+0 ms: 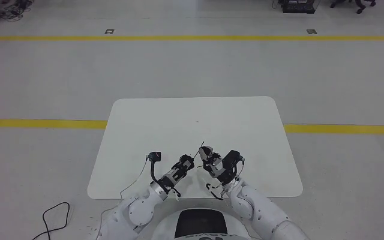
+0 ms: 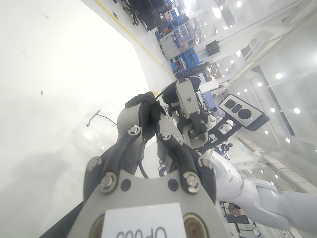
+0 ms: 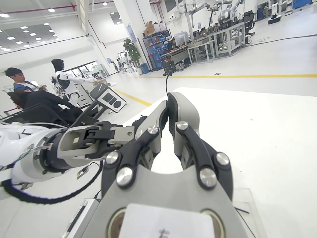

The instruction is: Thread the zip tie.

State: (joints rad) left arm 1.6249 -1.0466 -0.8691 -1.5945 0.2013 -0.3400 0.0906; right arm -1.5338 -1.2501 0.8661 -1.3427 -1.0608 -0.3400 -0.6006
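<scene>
Black zip tie (image 3: 167,85) stands from the clamped right gripper (image 3: 168,104), low centre in the top view, left gripper (image 2: 148,107) clenched just beside; no loop shows, so threading looks unfinished.

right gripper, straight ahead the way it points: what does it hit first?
Way looks free: the right gripper, shut on the zip tie, points across the table, with the left gripper off to one side. Depth is unclear; if tilted down, it would meet the table first.
</scene>
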